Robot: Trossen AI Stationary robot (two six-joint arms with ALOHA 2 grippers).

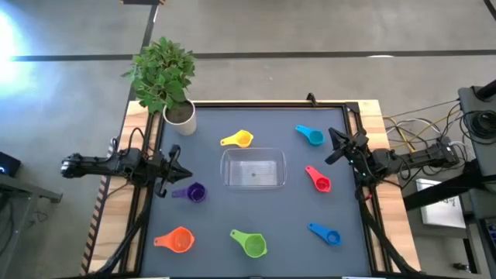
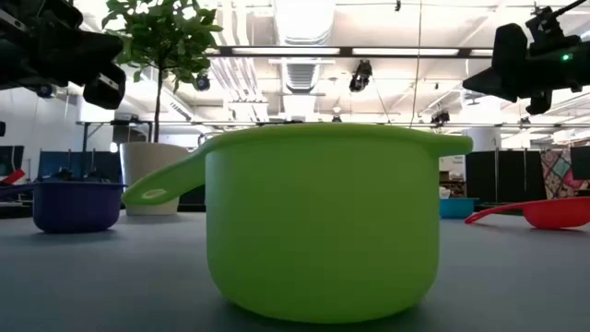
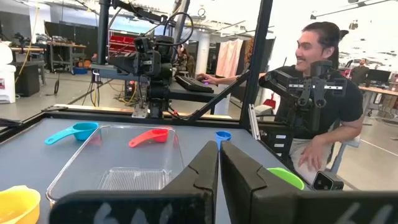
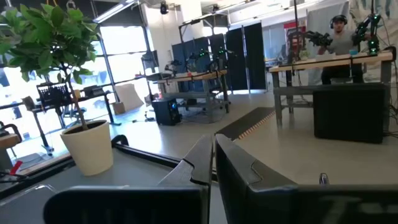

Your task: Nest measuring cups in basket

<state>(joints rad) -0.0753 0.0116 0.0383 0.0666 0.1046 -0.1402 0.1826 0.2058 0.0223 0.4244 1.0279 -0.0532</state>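
measuring cups (image 1: pixel 254 245) — dark table (image 1: pixel 209 225), workshop

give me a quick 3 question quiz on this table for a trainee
1. True or false: the basket already holds a cup.
2. Which cup lies nearest the left gripper? A) purple cup B) red cup C) green cup
3. Fill in: the fingers of the right gripper are ____.

Key: 1 false; 2 A; 3 shut
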